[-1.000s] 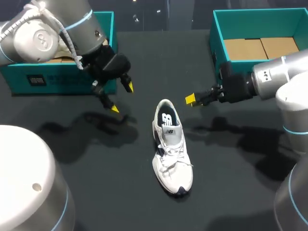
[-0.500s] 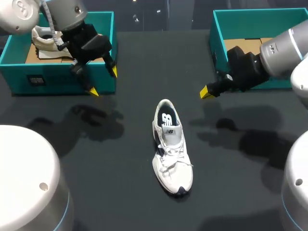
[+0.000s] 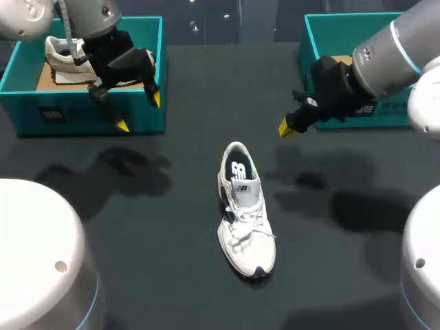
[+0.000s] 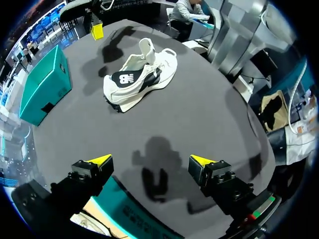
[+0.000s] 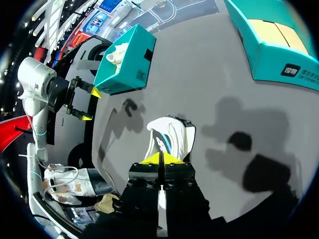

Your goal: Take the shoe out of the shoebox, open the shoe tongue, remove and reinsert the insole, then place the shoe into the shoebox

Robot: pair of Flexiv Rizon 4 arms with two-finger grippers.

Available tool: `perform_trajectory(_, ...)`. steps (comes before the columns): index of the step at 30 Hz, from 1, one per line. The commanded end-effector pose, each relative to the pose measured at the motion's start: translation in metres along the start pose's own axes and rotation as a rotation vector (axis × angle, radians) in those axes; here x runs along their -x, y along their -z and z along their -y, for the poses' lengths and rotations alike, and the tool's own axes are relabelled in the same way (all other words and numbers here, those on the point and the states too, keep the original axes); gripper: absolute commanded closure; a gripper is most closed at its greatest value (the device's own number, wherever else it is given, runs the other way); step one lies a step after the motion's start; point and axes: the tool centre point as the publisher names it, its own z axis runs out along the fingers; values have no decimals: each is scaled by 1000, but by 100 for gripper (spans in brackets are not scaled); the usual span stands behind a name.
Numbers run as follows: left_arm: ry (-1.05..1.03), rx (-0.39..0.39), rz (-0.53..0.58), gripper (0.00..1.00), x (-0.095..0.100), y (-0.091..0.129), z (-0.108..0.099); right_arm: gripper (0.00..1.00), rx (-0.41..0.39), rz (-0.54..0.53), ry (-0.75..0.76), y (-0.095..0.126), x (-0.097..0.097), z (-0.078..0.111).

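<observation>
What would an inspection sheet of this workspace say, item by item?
surface: dark table, arm shadows on it.
job's things: white shoe upright mid-table, outside both boxes; left box holds a second shoe; right box shows a cardboard floor.
clutter: nothing seen.
grippers: left gripper open, above the left box's front wall; right gripper shut, holding nothing, beside the right box.
cables: one cable along the left arm; nothing seen on the table.
surroundings: nothing seen reaching over the table.
</observation>
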Motion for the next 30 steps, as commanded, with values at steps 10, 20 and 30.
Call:
perform_trajectory(10,-30,15,-33,0,6,27,-18,100,91,394,-69,-15,-27,21)
perform_trajectory(20,-30,15,-33,0,6,27,-18,100,57,511,3,-49,-36,19)
perform_trajectory(30,-30,15,-33,0,6,27,-18,100,69,555,28,-58,-35,21)
